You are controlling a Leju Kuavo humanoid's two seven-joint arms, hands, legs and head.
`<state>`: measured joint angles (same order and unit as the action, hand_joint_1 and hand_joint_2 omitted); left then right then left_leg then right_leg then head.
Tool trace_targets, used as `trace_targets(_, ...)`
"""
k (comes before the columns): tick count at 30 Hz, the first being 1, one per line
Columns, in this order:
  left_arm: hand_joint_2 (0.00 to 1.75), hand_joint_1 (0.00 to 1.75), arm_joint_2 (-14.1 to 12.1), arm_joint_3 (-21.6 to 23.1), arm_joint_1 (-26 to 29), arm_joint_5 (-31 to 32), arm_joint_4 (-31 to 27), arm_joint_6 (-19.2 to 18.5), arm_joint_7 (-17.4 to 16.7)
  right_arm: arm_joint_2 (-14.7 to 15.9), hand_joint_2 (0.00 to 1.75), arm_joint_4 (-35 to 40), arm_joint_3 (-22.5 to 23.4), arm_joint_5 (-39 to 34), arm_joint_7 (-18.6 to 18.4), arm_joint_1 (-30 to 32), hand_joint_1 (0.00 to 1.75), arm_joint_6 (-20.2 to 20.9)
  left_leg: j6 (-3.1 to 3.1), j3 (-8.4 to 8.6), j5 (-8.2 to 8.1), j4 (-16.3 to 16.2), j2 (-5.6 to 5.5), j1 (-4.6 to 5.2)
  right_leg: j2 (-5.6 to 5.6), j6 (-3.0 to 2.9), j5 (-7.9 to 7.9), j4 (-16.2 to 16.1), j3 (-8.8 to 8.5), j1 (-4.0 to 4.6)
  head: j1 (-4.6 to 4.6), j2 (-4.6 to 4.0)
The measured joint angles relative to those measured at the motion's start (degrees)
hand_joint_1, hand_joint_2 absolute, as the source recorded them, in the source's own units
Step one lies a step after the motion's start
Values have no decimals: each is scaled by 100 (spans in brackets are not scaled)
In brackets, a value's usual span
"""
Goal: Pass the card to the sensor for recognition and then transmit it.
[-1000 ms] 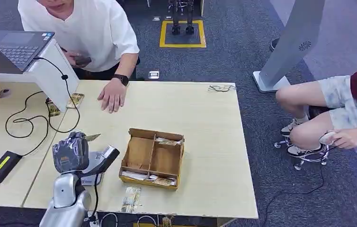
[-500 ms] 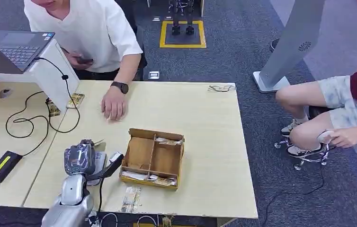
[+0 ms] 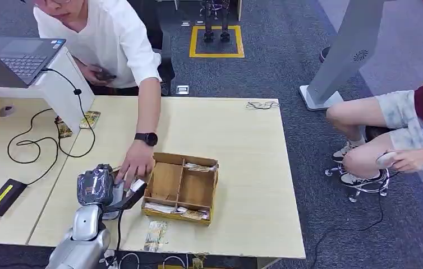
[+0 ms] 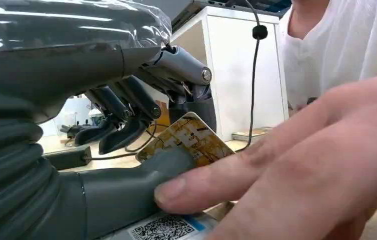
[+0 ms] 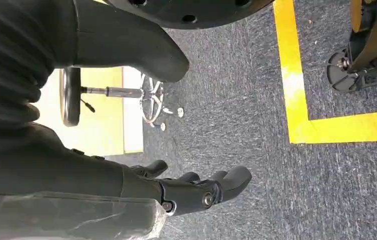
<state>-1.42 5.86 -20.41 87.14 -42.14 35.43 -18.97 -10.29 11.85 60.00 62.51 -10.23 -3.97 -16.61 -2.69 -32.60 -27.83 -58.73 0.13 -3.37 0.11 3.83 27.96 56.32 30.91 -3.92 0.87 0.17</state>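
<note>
card (image 4: 196, 140) pinched by left hand (image 3: 94, 186), person's fingers (image 4: 236, 175) touching.

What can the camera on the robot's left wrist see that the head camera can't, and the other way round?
Left wrist view alone: the gold pattern on the card, pinched between the left hand's thumb and dark fingers, and a QR code label just below.

Head view alone: the whole table, the wooden divided box, the laptop, and a seated person's legs.

Both: the left hand and the person's hand reaching to the sensor.
</note>
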Motion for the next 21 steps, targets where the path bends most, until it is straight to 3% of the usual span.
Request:
trace_targets(8, 175, 175, 0, 0, 39, -229, 20, 437, 321, 0, 175, 0, 0, 70, 0, 1, 0, -6, 3, -3, 2, 0, -1, 0, 0, 0, 0, 0, 0, 0, 0, 0)
trace_targets(21, 175, 175, 107, -402, 655, -280, -1447, 461, 1133, 2, 175, 0, -2, 98, 18, 3, 0, -26, 3, -13, 2, 0, -1, 0, -1, 0, 0, 0, 12, 0, 0, 0)
